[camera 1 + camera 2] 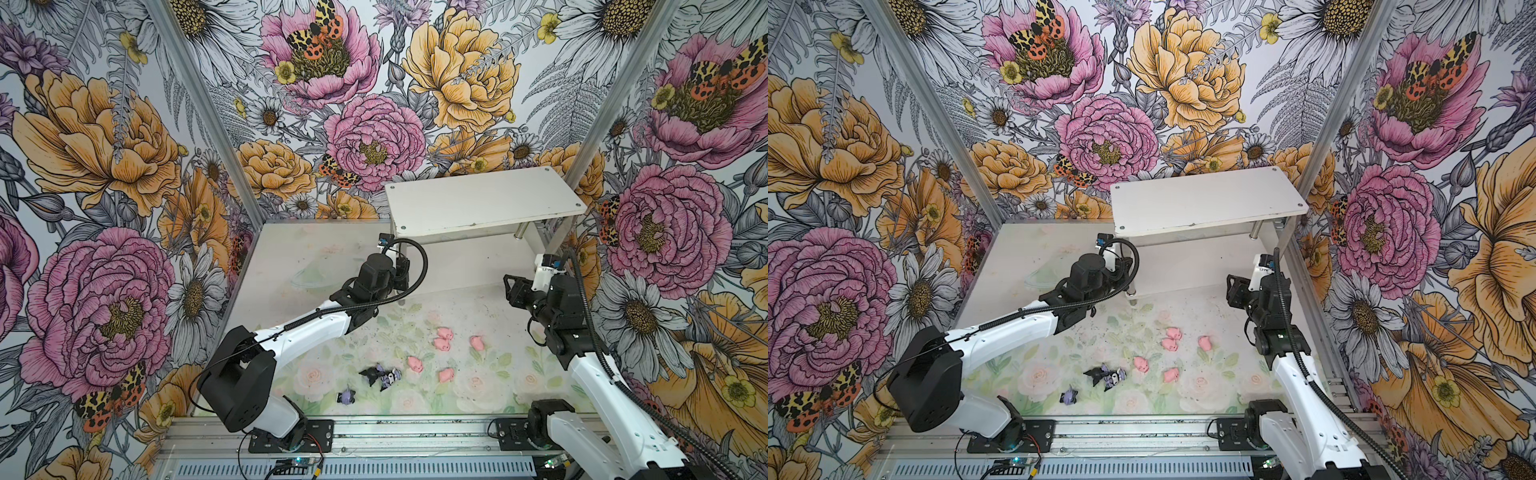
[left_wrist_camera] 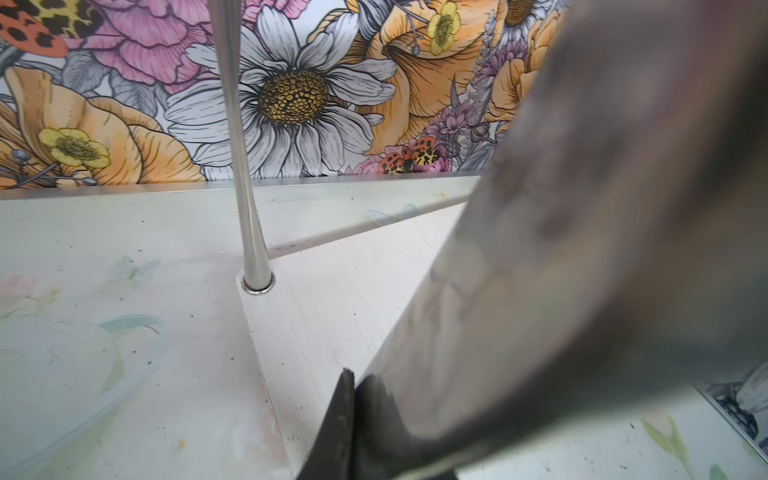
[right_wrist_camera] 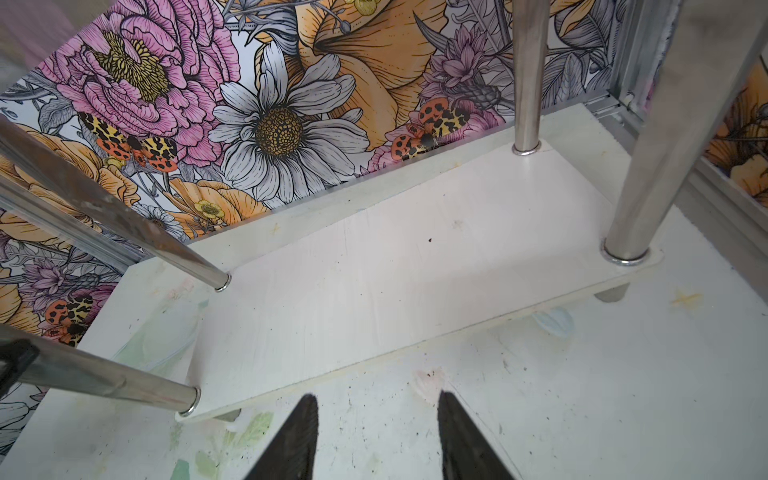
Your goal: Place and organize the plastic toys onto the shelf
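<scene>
Shelf (image 1: pixel 482 199) far right, both tiers bare. My left gripper (image 2: pixel 355 380) closed on near-left post (image 2: pixel 540 249); careless swing could shove shelf. Right gripper (image 3: pixel 378 419) half-open, empty. Pigs (image 1: pixel 444 333) and black-lavender figures (image 1: pixel 377 372) lie on near worktop (image 1: pixel 498 328).

Floral wallpaper walls (image 1: pixel 104 166), pale rose-print floor (image 1: pixel 299 257), aluminium corner posts (image 1: pixel 203 104)

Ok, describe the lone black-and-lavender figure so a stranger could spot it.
From the white shelf at the back, come forward to the toys scattered on the table. The lone figure lies nearest the front rail and leftmost, while the other two dark figures sit paired.
</scene>
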{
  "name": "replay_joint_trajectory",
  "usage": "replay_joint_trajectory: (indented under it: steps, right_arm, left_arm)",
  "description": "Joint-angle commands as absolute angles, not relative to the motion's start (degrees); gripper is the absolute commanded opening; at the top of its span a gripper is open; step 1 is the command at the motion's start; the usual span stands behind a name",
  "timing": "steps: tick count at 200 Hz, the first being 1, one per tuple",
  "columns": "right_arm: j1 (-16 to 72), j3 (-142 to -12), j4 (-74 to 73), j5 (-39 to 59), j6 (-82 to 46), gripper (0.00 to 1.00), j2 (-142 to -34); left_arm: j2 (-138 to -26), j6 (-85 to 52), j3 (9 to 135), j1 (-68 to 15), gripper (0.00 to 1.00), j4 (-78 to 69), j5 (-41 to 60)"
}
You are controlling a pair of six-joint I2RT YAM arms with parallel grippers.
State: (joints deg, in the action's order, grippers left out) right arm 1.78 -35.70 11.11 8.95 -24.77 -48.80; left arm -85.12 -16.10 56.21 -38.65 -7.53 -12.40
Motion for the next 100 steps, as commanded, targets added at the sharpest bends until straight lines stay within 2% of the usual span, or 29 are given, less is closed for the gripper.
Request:
replay_joint_trajectory:
  steps: [1,72,100]
  right_arm:
    - [1.58,-36.88,13.43,6.02,-23.43,0.49,-46.64]
    - [1.58,-36.80,13.36,-1.40,-24.07,0.57,-47.95]
    - [2.12,-37.49,11.96,2.19,-24.54,0.57,-51.63]
  left_arm:
    - [-80.87,-17.67,56.07,-30.59,0.01,-6.43,-18.34]
    - [-75.61,-17.54,53.26,-15.21,0.03,-4.66,-18.00]
    - [-75.45,-17.50,53.78,-14.31,0.13,-5.10,-16.88]
